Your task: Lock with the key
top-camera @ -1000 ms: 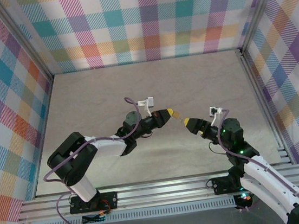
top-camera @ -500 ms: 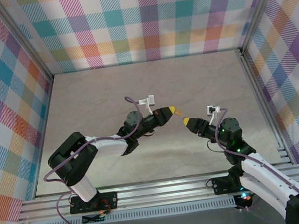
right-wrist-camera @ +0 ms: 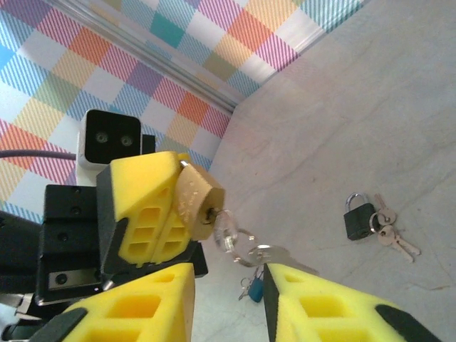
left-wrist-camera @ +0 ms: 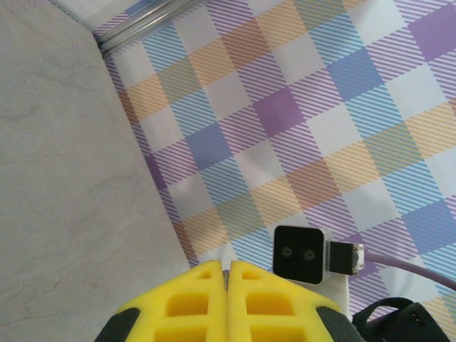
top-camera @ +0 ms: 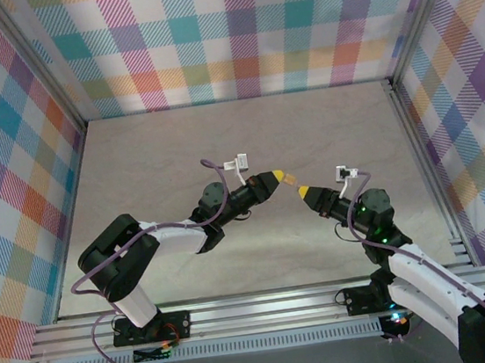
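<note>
Another lock (right-wrist-camera: 358, 219), the small dark one, lies on the table (right-wrist-camera: 370, 107) with a few plain keys touching its side, well apart from both grippers, and nothing holds it. Its shackle looks seated, though it is too small for you to be sure. Your key is nowhere near it. It sits in the keyhole of your lock, the brass padlock (right-wrist-camera: 196, 194), with a ring hanging from it. By that reckoning the task is well under way: the key is already in the brass padlock, and gripping and turning it are left to do. The left gripper (right-wrist-camera: 179, 191) is clamped tight on the brass padlock and holds it above the table. The right gripper (right-wrist-camera: 228, 274) has its jaws apart on either side of the hanging ring, gripping nothing. From above, both arms reach inward, their tips facing each other and just apart.
</note>
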Controlling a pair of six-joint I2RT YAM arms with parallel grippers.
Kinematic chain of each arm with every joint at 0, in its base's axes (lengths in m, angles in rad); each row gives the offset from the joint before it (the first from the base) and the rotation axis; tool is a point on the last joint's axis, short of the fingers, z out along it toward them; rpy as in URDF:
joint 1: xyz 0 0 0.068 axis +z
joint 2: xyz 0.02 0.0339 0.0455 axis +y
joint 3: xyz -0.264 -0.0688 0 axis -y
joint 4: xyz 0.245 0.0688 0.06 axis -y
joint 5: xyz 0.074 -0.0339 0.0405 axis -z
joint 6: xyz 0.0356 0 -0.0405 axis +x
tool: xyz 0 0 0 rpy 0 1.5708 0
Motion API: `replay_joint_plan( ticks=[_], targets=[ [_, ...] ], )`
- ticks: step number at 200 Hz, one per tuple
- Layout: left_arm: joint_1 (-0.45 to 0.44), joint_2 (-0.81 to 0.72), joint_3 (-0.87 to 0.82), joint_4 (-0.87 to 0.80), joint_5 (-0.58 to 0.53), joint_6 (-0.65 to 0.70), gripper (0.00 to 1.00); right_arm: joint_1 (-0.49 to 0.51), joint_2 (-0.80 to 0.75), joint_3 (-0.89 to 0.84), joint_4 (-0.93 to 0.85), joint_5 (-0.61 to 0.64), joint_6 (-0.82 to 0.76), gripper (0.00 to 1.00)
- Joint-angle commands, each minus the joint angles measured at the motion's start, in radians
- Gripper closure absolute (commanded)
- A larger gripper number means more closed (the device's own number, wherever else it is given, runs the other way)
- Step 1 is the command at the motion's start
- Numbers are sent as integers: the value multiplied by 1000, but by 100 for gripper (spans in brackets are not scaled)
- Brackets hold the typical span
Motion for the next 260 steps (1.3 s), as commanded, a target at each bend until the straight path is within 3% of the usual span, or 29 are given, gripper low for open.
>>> replay_joint_plan(
  ticks=[1, 67, 132, 203, 260],
  targets=[
    [-13, 10, -16, 96, -11, -35, 100, -14, 17, 31, 87, -35, -20, 73],
    [-13, 9, -32, 123, -5, -56, 100, -41, 91, 78, 155, -118, -26, 79],
    [-13, 6, -40, 134, 0, -62, 100, -46, 147, 125, 132, -177, -31, 76],
    [-13, -12, -43, 123, 3, -56, 100, -63, 43, 115, -65, -93, -87, 68],
    [-13, -7, -36, 133, 5, -66, 100, -66, 110, 120, -12, -138, -63, 66]
  ],
)
